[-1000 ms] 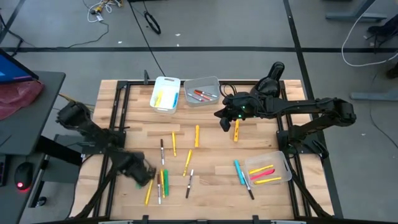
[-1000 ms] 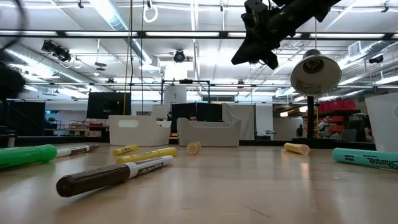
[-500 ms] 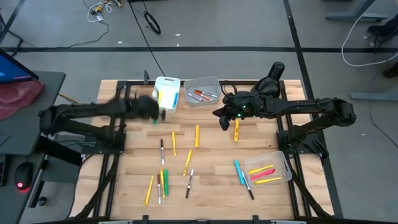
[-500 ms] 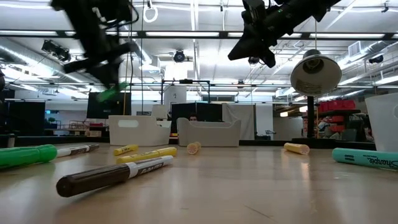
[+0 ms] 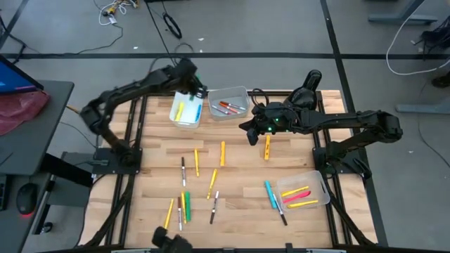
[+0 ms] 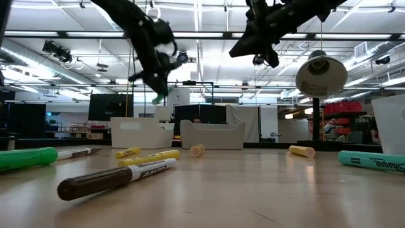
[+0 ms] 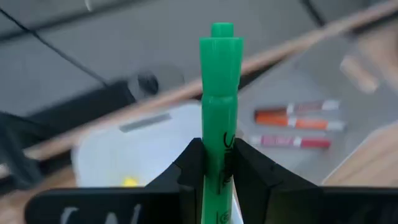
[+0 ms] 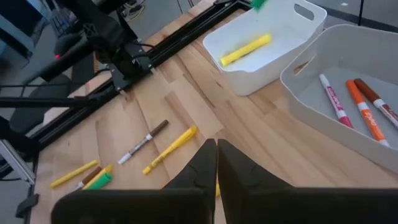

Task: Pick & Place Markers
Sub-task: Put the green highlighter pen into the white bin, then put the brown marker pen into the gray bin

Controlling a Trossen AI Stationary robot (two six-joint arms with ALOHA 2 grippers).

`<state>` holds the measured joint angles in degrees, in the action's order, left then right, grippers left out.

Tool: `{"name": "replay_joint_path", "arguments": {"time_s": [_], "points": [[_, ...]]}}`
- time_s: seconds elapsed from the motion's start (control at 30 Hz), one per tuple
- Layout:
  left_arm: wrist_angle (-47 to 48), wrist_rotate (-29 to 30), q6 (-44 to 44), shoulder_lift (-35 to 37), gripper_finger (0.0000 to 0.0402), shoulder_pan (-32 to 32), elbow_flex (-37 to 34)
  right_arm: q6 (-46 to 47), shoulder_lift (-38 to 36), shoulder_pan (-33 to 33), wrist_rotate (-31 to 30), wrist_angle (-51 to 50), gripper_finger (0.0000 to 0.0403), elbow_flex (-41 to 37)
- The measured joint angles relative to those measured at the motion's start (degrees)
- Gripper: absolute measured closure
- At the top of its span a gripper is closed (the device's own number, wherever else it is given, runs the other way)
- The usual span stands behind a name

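Green marker: pinched upright in left gripper, above white bin.
Right gripper: fingers pressed together, empty, raised beside grey bin.
Other markers: scattered across table.

- High view: looking straight down, far off, taking in the whole surface and both arms.
- Low view: sitting at surface height, facing level across it into the room; nearest markers looming large.
- Left wrist view: looking close past its own tool, down at the white bin.
- Right wrist view: facing the same white bin, shared also with the high view.
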<state>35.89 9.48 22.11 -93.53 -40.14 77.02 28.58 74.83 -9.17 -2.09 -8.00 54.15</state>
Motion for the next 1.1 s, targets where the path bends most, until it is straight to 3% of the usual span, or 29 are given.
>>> {"name": "replay_joint_path", "arguments": {"time_s": [0.13,0.37,0.63,0.87,1.1], "points": [[3.9,-2.1,1.2,-6.3,0.0337,-0.2,0.1,2.2,0.0,0.0,0.1,-0.1,0.0387,0.0],[8.1,2.1,1.4,-12.1,0.0337,0.4,0.1,2.5,0.0,0.0,0.2,-0.1,0.0387,0.0],[10.7,-0.3,5.7,-17.1,0.0300,-1.0,0.2,2.5,0.0,0.0,0.2,-0.1,0.0387,0.0],[11.2,-0.8,2.9,-17.2,0.0292,-0.9,0.2,2.5,0.0,0.0,1.4,-0.2,0.0387,0.0],[13.8,-1.9,2.3,-12.1,0.0248,-1.0,0.2,2.5,0.0,0.0,3.2,-0.4,0.0387,0.0]]}}
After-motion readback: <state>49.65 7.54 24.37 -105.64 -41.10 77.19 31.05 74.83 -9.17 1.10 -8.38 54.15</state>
